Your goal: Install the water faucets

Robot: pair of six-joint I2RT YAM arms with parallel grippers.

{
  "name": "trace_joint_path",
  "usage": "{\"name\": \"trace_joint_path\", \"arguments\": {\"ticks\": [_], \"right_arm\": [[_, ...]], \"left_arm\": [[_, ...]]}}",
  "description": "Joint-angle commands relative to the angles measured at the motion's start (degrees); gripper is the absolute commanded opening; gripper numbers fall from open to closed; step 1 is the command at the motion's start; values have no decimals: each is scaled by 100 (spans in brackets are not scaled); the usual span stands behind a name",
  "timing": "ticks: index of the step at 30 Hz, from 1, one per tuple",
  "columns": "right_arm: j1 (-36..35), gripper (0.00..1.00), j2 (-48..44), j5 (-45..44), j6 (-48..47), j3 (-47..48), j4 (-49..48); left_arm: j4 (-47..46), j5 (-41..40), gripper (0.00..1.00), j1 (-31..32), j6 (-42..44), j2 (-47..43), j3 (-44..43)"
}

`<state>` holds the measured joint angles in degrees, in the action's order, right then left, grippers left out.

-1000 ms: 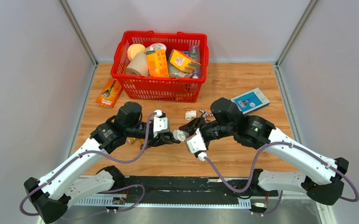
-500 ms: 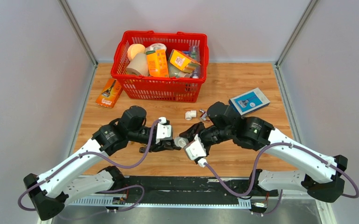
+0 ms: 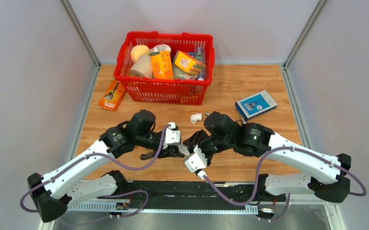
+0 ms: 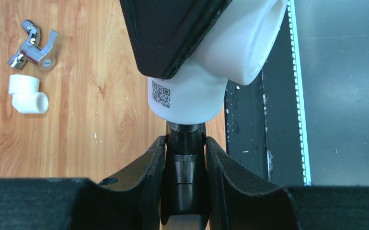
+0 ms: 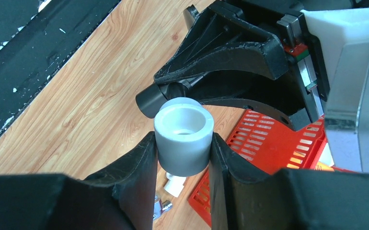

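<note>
The dark grey water faucet (image 4: 185,165) is clamped between my left gripper's (image 4: 185,140) fingers. Its threaded end sits in the mouth of a white elbow fitting (image 4: 187,98). My right gripper (image 5: 183,136) is shut on that white fitting (image 5: 183,139), with the left gripper's black fingers (image 5: 230,62) just beyond it. In the top view the two grippers meet tip to tip at mid table, left gripper (image 3: 178,149) and right gripper (image 3: 192,145). The faucet's lever (image 3: 149,155) sticks out below the left wrist.
A second white elbow (image 3: 195,118) and a small chrome faucet (image 4: 34,45) lie loose behind the grippers. A red basket (image 3: 166,91) full of goods stands at the back. A blue box (image 3: 256,103) lies at right, an orange packet (image 3: 111,95) at left. The black strip (image 4: 249,124) marks the near edge.
Both grippers, still joined at the faucet and fitting, have shifted toward the near edge. Both wrists have turned a little. Neither grip has changed.
</note>
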<state>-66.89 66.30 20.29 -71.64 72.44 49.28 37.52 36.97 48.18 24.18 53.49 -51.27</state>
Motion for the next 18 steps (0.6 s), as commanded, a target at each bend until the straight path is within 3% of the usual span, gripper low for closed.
{"name": "trace_joint_path", "arguments": {"ticks": [1,10,18], "right_arm": [[-69,0,146,-167,-255,85,-111],[246,0,207,782,694,112,-357],[432,0,418,1020,1687,393,-392]], "left_arm": [[-816,391,0,139,148,-129,-182],[-1220,188,0,139,201,-559,125],[-1369,-242,0,191,227,-709,231]]}}
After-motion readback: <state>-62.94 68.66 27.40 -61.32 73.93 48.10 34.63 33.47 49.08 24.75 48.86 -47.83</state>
